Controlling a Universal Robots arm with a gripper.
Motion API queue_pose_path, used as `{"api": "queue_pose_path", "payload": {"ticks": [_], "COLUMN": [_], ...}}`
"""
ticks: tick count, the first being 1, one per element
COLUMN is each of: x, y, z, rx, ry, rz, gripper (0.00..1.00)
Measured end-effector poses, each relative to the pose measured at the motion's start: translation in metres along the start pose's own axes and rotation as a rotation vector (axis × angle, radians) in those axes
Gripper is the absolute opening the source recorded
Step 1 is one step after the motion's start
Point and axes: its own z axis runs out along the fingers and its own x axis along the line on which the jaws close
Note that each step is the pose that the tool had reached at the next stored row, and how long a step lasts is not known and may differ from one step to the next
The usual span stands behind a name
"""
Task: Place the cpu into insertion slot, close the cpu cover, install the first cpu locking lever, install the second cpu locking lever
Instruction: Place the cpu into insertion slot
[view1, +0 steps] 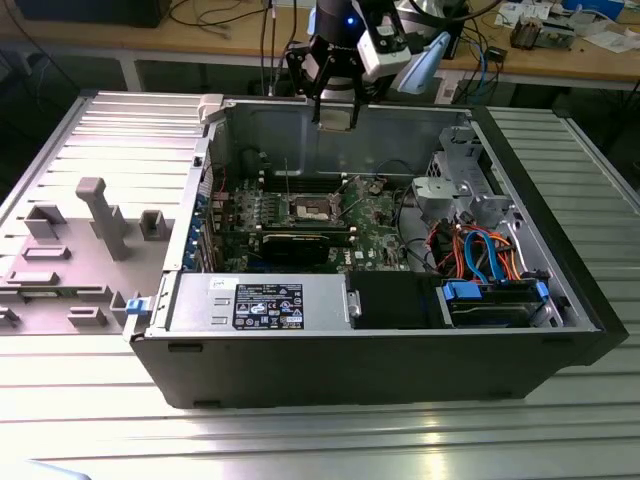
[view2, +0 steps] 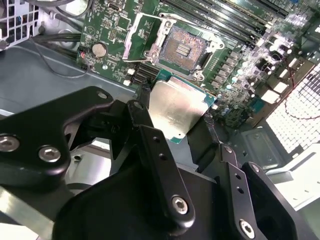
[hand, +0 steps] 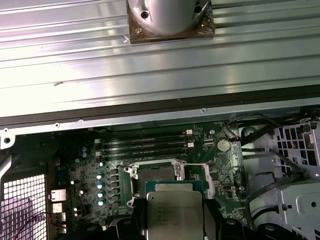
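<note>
My black gripper (view1: 337, 108) hangs high over the back of the open computer case, shut on the cpu (view1: 337, 116). In both wrist views the cpu (view2: 176, 106) (hand: 174, 214) shows its silvery top and sits flat between the two black fingers (view2: 143, 102). Far below it on the green motherboard lies the insertion slot (view2: 183, 48) (hand: 156, 172) (view1: 310, 208), bare, with its dark pin field showing. The cpu cover (view2: 141, 33) (hand: 201, 177) stands flipped open beside the slot.
Long black memory slots (hand: 145, 145) run beside the socket. A grey power supply (view1: 258, 302) fills the case's front, and a metal drive cage (view1: 455, 185) with orange and blue cables stands on the exterior view's right. A grey fixture plate (view1: 90, 230) lies on the exterior view's left.
</note>
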Motion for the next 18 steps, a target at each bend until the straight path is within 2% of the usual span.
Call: {"api": "queue_pose_path", "payload": {"ticks": [10, 18], "x": [-0.0003, -0.0005], "y": [-0.0001, -0.0002], "z": [0.0015, 0.0026], "rx": [-0.0014, -0.0022], "ry": [-0.0066, -0.0102], "rz": [0.075, 0.116], "gripper": [0.54, 0.54]}}
